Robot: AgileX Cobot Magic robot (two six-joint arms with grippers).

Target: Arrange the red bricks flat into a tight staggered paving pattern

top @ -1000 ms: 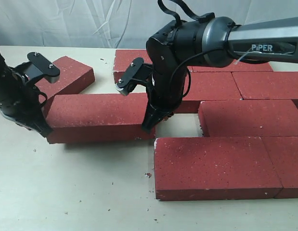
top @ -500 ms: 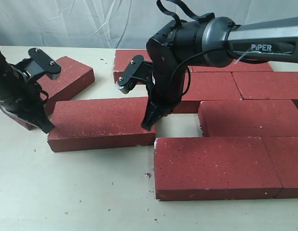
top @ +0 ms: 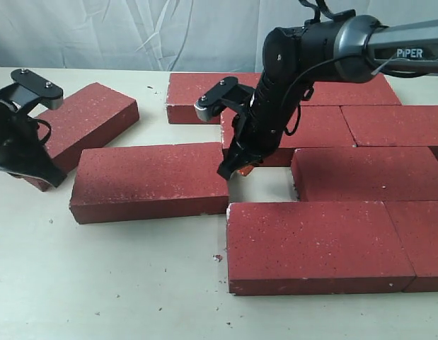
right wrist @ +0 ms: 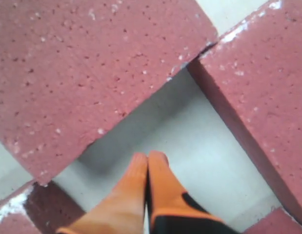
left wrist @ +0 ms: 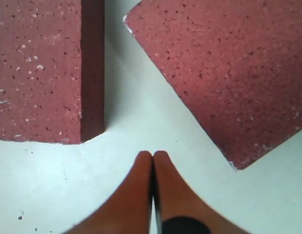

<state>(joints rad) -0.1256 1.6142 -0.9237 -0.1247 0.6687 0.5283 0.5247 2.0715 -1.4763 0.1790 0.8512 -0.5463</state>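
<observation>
Several red bricks lie flat on the pale table. One loose brick (top: 148, 180) sits left of the laid group, its right end near a front brick (top: 318, 244). An angled brick (top: 88, 120) lies at the far left. My left gripper (top: 54, 181) is shut and empty, above the table between these two bricks (left wrist: 38, 68) (left wrist: 224, 73); the gripper (left wrist: 152, 156) touches neither. My right gripper (top: 226, 172) is shut and empty, tip at the loose brick's right end, over a bare gap (right wrist: 190, 141) between bricks (right wrist: 92, 68) (right wrist: 268, 97).
Laid bricks fill the right: a back-row brick (top: 204, 88), second-row bricks (top: 314, 127) (top: 395, 124), and a third-row brick (top: 367, 173). A white cloth backdrop (top: 134, 32) closes the far side. Brick crumbs (top: 217, 258) dot the table in front.
The loose brick slid slightly toward the front and settled. My left gripper drew back left, away from its end. My right arm swung right, its tip staying at the brick's right end.
</observation>
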